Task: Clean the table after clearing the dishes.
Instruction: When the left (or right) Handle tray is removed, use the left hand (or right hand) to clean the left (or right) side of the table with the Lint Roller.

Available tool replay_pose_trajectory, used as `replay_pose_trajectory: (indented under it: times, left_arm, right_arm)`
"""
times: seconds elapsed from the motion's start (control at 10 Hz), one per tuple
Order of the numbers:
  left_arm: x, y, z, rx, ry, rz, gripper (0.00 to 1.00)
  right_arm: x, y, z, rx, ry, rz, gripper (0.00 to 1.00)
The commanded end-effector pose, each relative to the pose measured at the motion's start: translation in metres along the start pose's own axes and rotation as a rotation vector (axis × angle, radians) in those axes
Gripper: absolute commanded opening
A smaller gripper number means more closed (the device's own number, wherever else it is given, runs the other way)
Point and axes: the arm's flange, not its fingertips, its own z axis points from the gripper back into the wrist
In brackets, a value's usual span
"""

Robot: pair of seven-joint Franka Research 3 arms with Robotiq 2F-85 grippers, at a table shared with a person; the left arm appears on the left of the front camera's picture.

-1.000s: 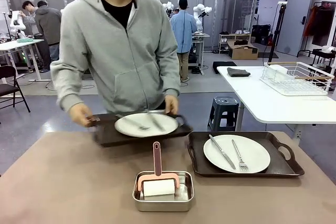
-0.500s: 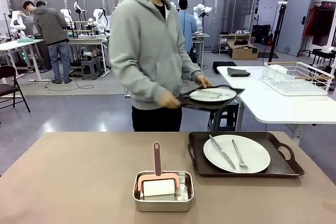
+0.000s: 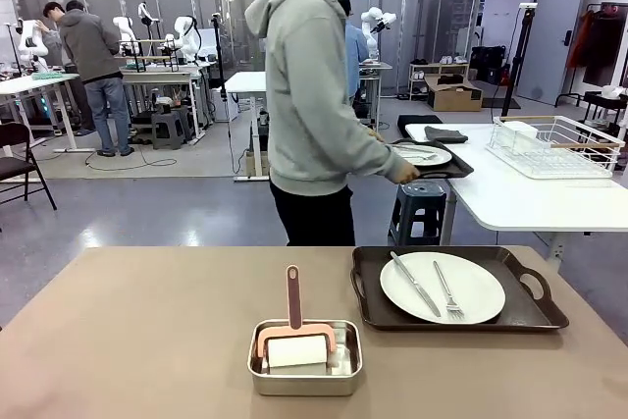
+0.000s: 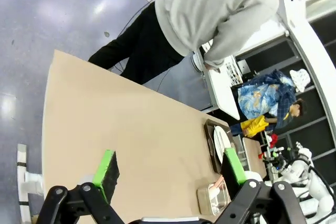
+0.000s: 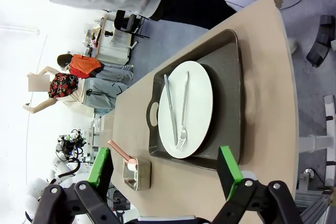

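While the person (image 3: 314, 95) handles the other tray (image 3: 453, 170), I'd leave my right gripper (image 5: 164, 165), wide open and empty, clear of the tray (image 5: 231, 103) just ahead of it.

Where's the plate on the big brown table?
In the front view, the white plate sits on a dark brown tray at the table's right side, just right of the steel pan.
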Motion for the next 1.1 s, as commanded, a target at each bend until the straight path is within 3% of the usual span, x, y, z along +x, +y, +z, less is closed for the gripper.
replay_pose_trajectory:
  times: [0.0, 0.2, 0.4, 0.7, 0.9, 1.0]
  left_arm:
    - [0.024, -0.048, -0.042, -0.008, 0.104, -0.243, 1.00]
    - [0.029, -0.140, -0.124, -0.027, 0.339, -0.655, 1.00]
    - [0.002, -0.205, -0.197, -0.152, 0.537, -0.899, 1.00]
    - [-0.088, -0.272, -0.275, -0.234, 0.791, -1.216, 1.00]
    - [-0.143, -0.285, -0.295, -0.316, 0.932, -1.259, 1.00]
    - [-0.164, -0.290, -0.297, -0.395, 0.993, -1.219, 1.00]
  right_arm:
    - [-0.001, 0.003, 0.000, 0.005, 0.001, 0.003, 1.00]
    - [-0.001, 0.003, 0.000, 0.005, 0.001, 0.003, 1.00]
    - [-0.001, 0.003, 0.000, 0.005, 0.001, 0.003, 1.00]
    - [-0.001, 0.003, 0.000, 0.005, 0.001, 0.003, 1.00]
    - [-0.001, 0.003, 0.000, 0.005, 0.001, 0.003, 1.00]
    - [-0.001, 0.003, 0.000, 0.005, 0.001, 0.003, 1.00]
